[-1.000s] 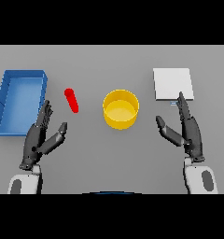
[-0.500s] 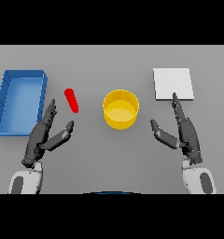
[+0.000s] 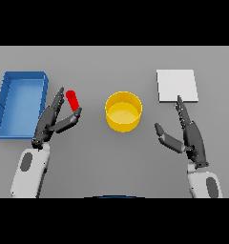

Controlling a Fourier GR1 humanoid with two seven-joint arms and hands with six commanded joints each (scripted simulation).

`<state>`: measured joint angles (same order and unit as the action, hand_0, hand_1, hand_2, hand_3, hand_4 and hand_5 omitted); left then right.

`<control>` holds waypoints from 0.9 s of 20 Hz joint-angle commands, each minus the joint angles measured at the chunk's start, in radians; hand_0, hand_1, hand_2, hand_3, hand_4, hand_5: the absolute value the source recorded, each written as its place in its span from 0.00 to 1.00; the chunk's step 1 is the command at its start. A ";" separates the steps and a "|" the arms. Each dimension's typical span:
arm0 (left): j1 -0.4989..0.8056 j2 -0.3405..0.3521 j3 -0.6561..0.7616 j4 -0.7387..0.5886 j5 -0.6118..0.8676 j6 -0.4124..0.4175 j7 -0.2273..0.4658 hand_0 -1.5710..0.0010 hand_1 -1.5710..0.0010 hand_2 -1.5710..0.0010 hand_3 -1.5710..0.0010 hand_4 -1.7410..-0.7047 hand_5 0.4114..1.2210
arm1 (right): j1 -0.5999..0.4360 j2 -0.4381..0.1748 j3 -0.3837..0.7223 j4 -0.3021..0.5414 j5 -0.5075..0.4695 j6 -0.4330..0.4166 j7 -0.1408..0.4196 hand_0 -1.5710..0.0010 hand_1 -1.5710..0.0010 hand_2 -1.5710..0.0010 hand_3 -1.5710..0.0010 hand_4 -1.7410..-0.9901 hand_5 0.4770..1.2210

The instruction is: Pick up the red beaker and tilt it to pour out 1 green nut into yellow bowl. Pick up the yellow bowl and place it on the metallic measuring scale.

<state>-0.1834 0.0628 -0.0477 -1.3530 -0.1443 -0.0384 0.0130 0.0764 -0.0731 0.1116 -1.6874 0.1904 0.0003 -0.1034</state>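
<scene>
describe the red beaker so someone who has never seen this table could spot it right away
Start at the big blue tray on the table's left side. Just right of it, between the tray and the yellow bowl, lies the red beaker, by the left hand. It is the only red thing, small and slim.

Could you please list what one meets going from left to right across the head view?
Blue tray → left robot hand → red beaker → yellow bowl → metallic measuring scale, with the right robot hand just below it.
</scene>
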 commanded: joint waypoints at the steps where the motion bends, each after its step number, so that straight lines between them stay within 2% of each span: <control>1: -0.016 -0.002 0.000 0.030 -0.007 0.002 -0.020 1.00 1.00 1.00 1.00 0.53 0.28 | 0.013 0.004 0.009 -0.010 0.013 -0.006 -0.006 1.00 1.00 1.00 1.00 0.69 0.20; 5: -0.110 0.000 0.008 0.128 -0.040 0.027 -0.040 1.00 1.00 1.00 1.00 0.52 0.30 | -0.004 -0.002 -0.008 0.000 -0.006 -0.001 0.010 1.00 1.00 1.00 1.00 0.68 0.21; 11: -0.199 -0.016 0.027 0.231 -0.059 0.066 -0.029 1.00 1.00 1.00 1.00 0.52 0.32 | 0.024 0.002 -0.007 -0.018 -0.013 0.000 -0.008 1.00 1.00 1.00 1.00 0.67 0.22; 12: -0.208 -0.022 0.032 0.253 -0.058 0.072 -0.036 1.00 1.00 1.00 1.00 0.51 0.33 | 0.018 -0.004 -0.010 -0.022 -0.008 -0.004 0.006 1.00 1.00 1.00 1.00 0.67 0.22; 13: -0.223 -0.023 0.044 0.277 -0.046 0.067 -0.055 1.00 1.00 1.00 1.00 0.50 0.34 | 0.019 -0.018 -0.021 -0.033 -0.022 0.005 0.011 1.00 1.00 1.00 1.00 0.66 0.22; 14: -0.243 -0.026 0.059 0.305 -0.033 0.065 -0.068 1.00 1.00 1.00 1.00 0.48 0.35 | 0.010 -0.007 -0.014 -0.025 -0.015 -0.002 0.027 1.00 1.00 1.00 1.00 0.66 0.22; 16: -0.261 -0.049 0.085 0.358 -0.012 0.080 -0.142 1.00 1.00 1.00 1.00 0.44 0.37 | 0.018 -0.011 -0.020 -0.027 -0.025 0.003 0.023 1.00 1.00 1.00 1.00 0.66 0.23; 18: -0.284 -0.059 0.109 0.407 0.006 0.085 -0.172 1.00 0.99 0.97 0.98 0.40 0.40 | 0.021 -0.005 -0.017 -0.024 -0.020 -0.002 0.016 1.00 1.00 1.00 1.00 0.66 0.22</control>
<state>-0.4674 0.0037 0.0616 -0.9461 -0.1389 0.0461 -0.1574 0.0976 -0.0781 0.0942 -1.7112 0.1705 -0.0019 -0.0867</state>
